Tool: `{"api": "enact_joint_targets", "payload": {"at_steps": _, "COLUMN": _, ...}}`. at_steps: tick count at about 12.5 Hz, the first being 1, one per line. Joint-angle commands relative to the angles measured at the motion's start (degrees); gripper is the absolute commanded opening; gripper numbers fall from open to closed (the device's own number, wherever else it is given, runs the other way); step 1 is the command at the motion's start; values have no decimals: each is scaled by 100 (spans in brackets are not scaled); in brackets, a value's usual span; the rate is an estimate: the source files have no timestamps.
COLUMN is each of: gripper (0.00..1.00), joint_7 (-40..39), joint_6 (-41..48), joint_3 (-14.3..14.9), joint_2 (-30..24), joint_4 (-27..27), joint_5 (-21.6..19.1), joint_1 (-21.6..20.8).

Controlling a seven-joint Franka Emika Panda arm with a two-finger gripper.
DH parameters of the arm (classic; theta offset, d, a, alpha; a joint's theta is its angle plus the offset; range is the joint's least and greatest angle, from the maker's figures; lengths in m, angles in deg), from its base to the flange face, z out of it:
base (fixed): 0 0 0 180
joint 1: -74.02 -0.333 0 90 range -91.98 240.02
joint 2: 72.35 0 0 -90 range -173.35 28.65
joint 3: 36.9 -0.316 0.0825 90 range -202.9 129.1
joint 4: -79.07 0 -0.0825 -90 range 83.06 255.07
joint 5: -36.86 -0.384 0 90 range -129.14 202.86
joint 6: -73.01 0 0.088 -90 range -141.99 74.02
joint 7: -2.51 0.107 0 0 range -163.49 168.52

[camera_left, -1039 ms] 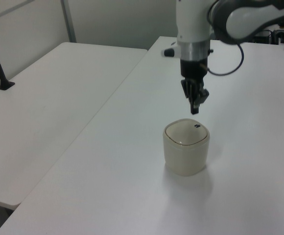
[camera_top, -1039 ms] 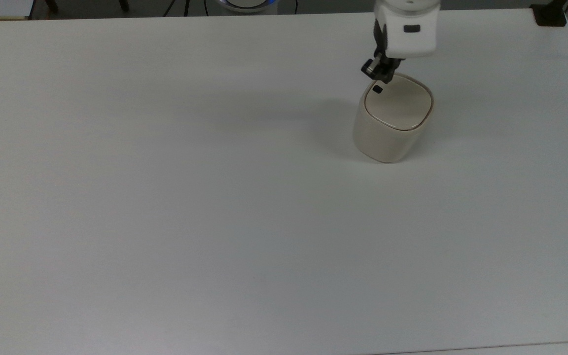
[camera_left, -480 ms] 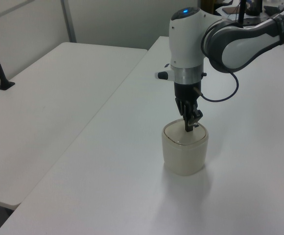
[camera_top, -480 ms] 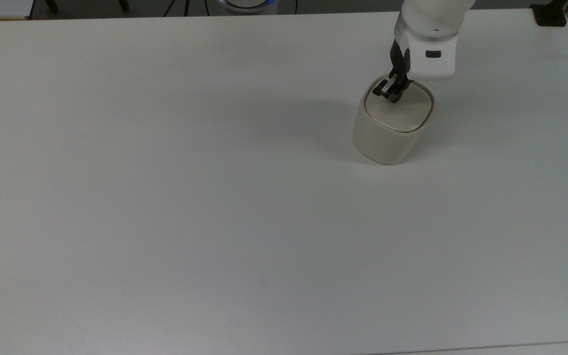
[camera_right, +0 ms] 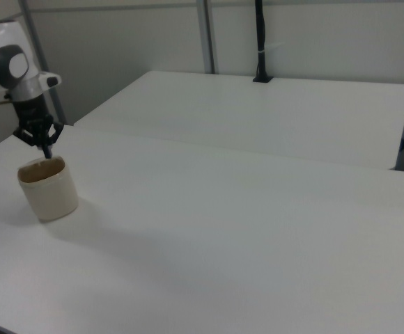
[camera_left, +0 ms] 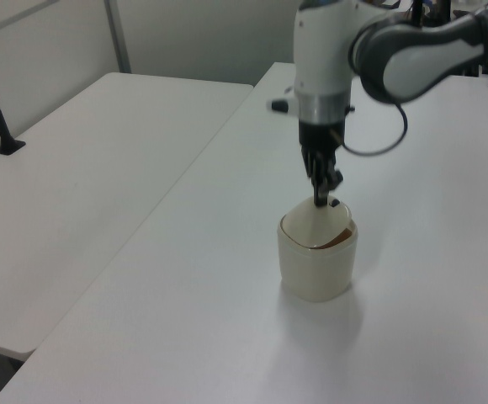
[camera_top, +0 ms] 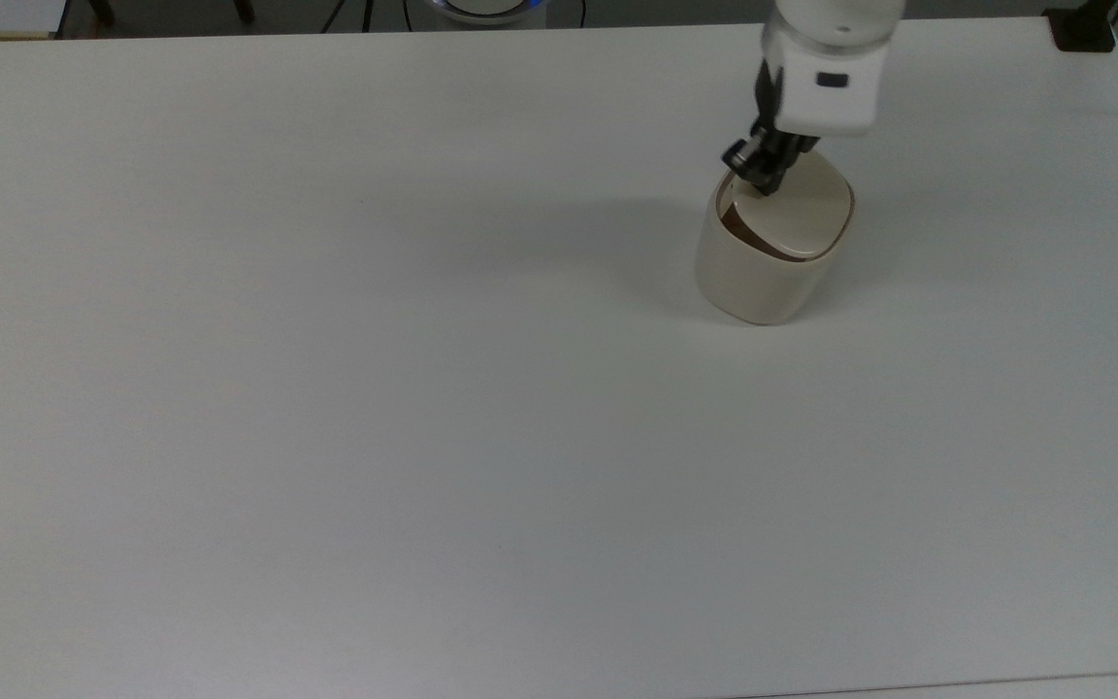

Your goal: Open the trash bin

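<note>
**A:** Top view is showing the trash bin (camera_top: 771,254) sitting in the upper right of the frame on the white table (camera_top: 326,388). The lid (camera_top: 797,209) is tilting, and a dark brownish crescent of the inside is peeking out along its left edge.

**B:** Yep, the left view is showing it too. The bin is standing upright a bit right of centre, with a brown gap opening at the lid's lower right rim.

**A:** And the gripper (camera_top: 758,175)?

**B:** It's pointing straight down over the lid's far corner, with the tip just at the lid. The fingers are sitting pressed together, nothing between them.

**A:** Right view is putting the bin at the far left of the frame, with the gripper (camera_right: 46,149) hanging right above its rim.
</note>
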Motion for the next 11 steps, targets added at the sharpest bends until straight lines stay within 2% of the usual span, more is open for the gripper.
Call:
{"api": "enact_joint_targets", "payload": {"at_steps": 1, "gripper": 4, "joint_7": 214, "joint_6": 611, "joint_3": 10, "joint_2": -691, "joint_4": 112, "joint_5": 60, "joint_1": 666}}
{"api": "enact_joint_targets", "payload": {"at_steps": 3, "gripper": 35, "joint_7": 223, "joint_6": 1164, "joint_3": 2, "joint_2": -990, "joint_4": 121, "joint_5": 78, "joint_1": 1281}}
{"api": "enact_joint_targets", "payload": {"at_steps": 4, "gripper": 61, "joint_7": 231, "joint_6": 1349, "joint_3": 2, "joint_2": -1095, "joint_4": 130, "joint_5": 78, "joint_1": 1553}}
{"api": "enact_joint_targets", "payload": {"at_steps": 5, "gripper": 98, "joint_7": 231, "joint_6": 1525, "joint_3": 2, "joint_2": -1166, "joint_4": 130, "joint_5": 78, "joint_1": 1791}}
{"api": "enact_joint_targets", "payload": {"at_steps": 8, "gripper": 100, "joint_7": 379, "joint_6": 1816, "joint_3": -25, "joint_2": -1420, "joint_4": 130, "joint_5": 78, "joint_1": 2512}}
{"api": "enact_joint_targets", "payload": {"at_steps": 11, "gripper": 100, "joint_7": 1355, "joint_6": 1773, "joint_3": -25, "joint_2": -1483, "joint_4": 147, "joint_5": 244, "joint_1": 2830}}
